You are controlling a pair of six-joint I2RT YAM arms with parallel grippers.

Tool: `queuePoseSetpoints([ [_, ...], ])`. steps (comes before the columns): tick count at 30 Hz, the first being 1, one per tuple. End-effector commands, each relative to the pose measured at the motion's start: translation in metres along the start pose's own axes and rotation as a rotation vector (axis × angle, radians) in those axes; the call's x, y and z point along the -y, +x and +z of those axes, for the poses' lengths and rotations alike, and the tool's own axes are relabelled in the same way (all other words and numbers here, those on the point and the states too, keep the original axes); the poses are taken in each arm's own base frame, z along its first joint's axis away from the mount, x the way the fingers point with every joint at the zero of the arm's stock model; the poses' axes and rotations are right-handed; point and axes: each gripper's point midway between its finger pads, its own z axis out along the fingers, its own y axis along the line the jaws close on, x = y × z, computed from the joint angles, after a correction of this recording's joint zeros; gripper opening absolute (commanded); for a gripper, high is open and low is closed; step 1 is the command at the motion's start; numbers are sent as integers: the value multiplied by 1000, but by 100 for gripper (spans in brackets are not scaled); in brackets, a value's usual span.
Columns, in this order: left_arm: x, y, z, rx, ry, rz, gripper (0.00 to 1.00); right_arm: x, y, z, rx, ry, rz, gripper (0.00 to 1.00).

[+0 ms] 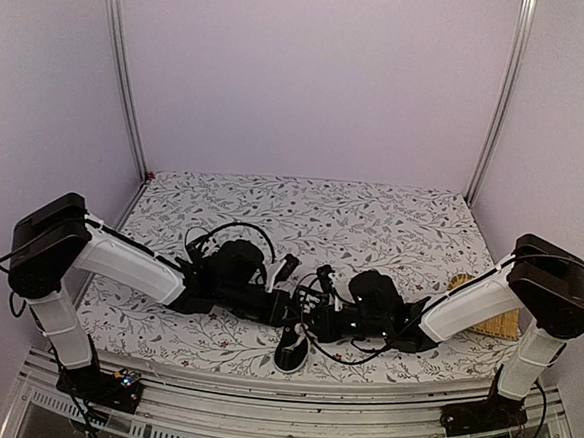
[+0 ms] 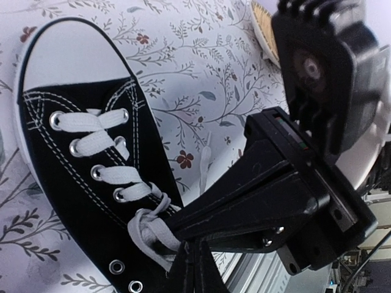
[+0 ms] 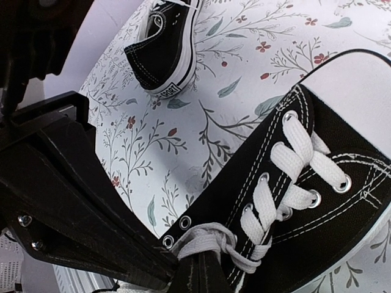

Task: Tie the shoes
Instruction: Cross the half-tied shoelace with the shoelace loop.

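Right wrist alone shows the second shoe; left pincer and right pincer pinch the near shoe's laces

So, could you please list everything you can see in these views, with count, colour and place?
laced shoe: one, black canvas with white laces and toe cap, under both tools
second shoe: one, black with white sole, lying apart on the cloth
cloth: one, white with grey leaves and red flowers, over the table
slatted item: one, tan, at the cloth's right edge
frame posts: two, silver, back corners
arms: two, white and black, reaching in from either side
left tool: one, black, shut, tip at the laces
right tool: one, black, shut, tip at the laces
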Motion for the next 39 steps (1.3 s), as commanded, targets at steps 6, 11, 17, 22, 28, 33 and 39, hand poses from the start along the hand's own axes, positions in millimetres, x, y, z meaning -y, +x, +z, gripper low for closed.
queuePoseSetpoints([
  [6,-5,-36,-26,116,-102,43,26,1,-2,-3,38,-24,-5,2],
  [11,-25,-43,-24,108,-155,-2,34,2,-1,-3,36,-22,-1,2],
  [17,-35,-30,-4,13,-152,-45,29,2,-1,-4,37,-23,-1,2],
  [22,-28,-24,6,-26,-84,-47,24,1,-2,-5,40,-22,-1,2],
  [28,-25,-21,8,-34,-52,-53,22,1,-2,-5,42,-22,-3,2],
  [33,-21,-14,12,-52,-13,-62,24,1,-2,-4,42,-22,-3,2],
  [39,-22,-8,16,-72,-4,-71,24,1,-2,-5,42,-22,-3,2],
])
